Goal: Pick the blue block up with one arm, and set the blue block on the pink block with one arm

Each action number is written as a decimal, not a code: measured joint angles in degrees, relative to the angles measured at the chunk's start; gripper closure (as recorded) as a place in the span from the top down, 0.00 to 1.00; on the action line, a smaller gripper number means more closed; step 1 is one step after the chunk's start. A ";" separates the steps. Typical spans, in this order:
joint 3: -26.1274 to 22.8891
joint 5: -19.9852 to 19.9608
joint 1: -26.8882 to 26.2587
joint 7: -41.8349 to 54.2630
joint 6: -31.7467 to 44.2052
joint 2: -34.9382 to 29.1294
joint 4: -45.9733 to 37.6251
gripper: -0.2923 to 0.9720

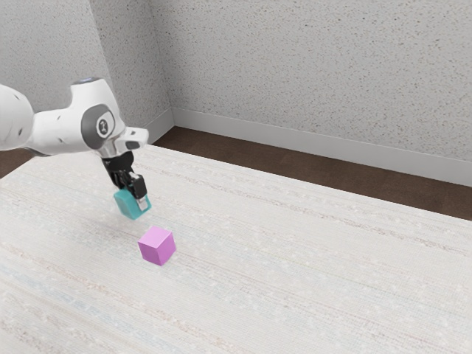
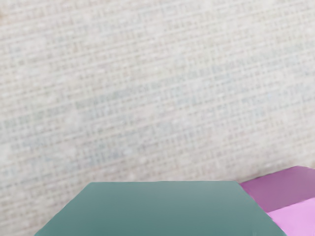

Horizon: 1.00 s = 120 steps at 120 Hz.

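Note:
My black gripper is shut on the blue-teal block and holds it tilted a little above the table. The pink block rests on the table just to the exterior view's right of and nearer than the held block, apart from it. In the wrist view the blue block looms large under my hand, with a corner of the pink block showing beside it.
The pale woven tabletop stretches wide on all sides of the two blocks. Behind its far edge lie a dark wood floor and a grey wall with a white baseboard.

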 joint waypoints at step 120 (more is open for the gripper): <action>0.40 2.59 -8.44 -24.44 3.67 -6.10 -10.72 0.59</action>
